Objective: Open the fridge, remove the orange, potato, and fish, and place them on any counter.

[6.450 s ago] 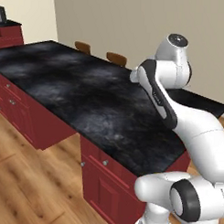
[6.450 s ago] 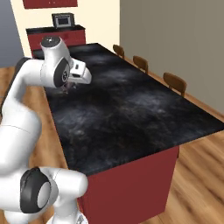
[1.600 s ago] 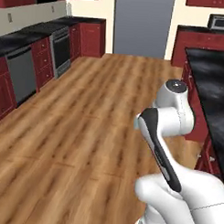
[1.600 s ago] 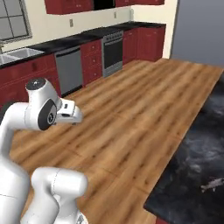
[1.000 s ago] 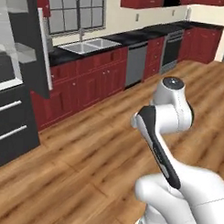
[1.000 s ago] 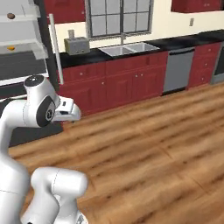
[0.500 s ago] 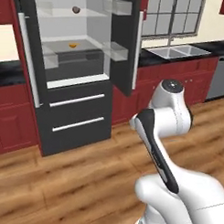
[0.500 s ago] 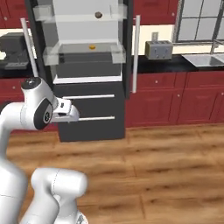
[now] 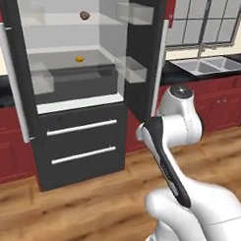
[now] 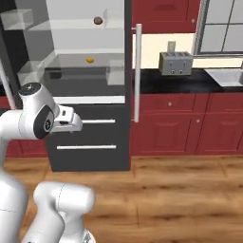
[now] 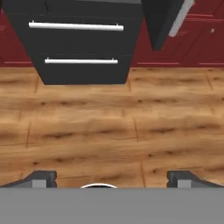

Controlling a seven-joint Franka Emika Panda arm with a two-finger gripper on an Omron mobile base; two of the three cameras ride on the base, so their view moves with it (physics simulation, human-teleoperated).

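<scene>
- The fridge [image 9: 79, 91] stands with both doors open, its glass shelves exposed.
- The potato [image 9: 84, 15] sits on the top shelf.
- The orange [image 9: 79, 58] rests one shelf lower.
- The claw [image 11: 111, 177], spread wide and empty, hangs above the wooden floor [image 11: 109, 131].

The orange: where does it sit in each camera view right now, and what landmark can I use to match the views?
Left base view: the orange lies on the lower glass shelf of the open fridge, upper left.
Right base view: the orange is on that same shelf, upper left of centre.
Hand view: it looks down at the wooden floor and fridge drawers, below that shelf.
Shared landmark: the two white drawer handles.
</scene>
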